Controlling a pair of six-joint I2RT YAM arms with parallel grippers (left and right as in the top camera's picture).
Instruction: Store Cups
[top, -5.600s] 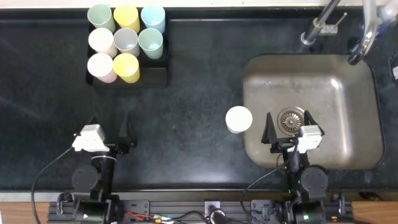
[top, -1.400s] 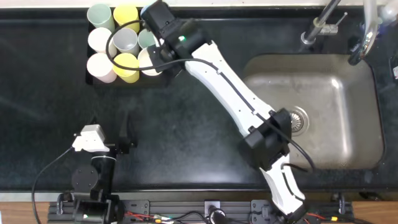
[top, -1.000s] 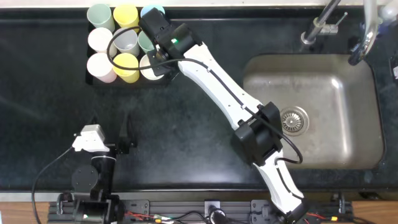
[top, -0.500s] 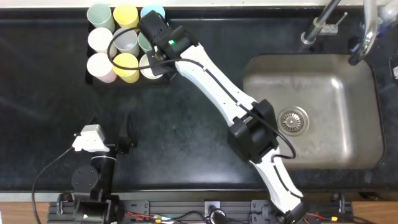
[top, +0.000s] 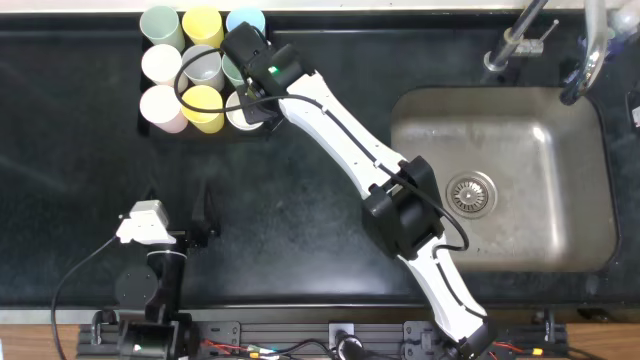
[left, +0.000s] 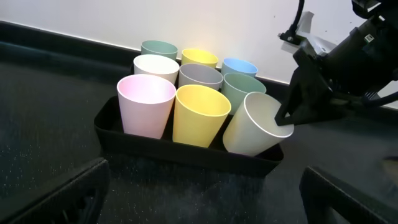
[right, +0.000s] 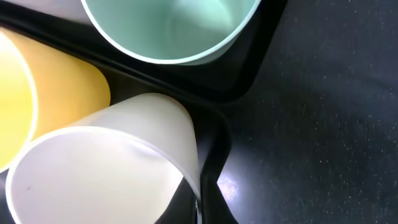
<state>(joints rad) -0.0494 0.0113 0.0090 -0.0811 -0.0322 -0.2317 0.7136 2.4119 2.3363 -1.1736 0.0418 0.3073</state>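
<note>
I have the right arm (top: 340, 135) stretched from its near-right base across the dark counter (top: 300, 220) to the black tray (top: 256, 131), which sits at the far left, close to the back wall. The tray's near right corner has counter on its near and right sides. The sink (top: 540, 210) lies well apart to the right. The white cup (left: 255, 124) leans tilted in that corner slot, mouth tipped toward the right. It is just beside the yellow cup (left: 199, 115) on its left, with a green cup (left: 244, 88) just behind it. Some five seconds ago this cup stood upright on the counter by the sink's left rim, the slot held nothing, and both arms were folded at their bases. Over the last half second the cup has barely shifted, while the arm's elbow has slid a little left. The right arm's jaws are pinching the white cup's rim on its right side. The left arm (top: 150, 222) is parked near left, and the left arm's jaws are spread wide, holding nothing.
</note>
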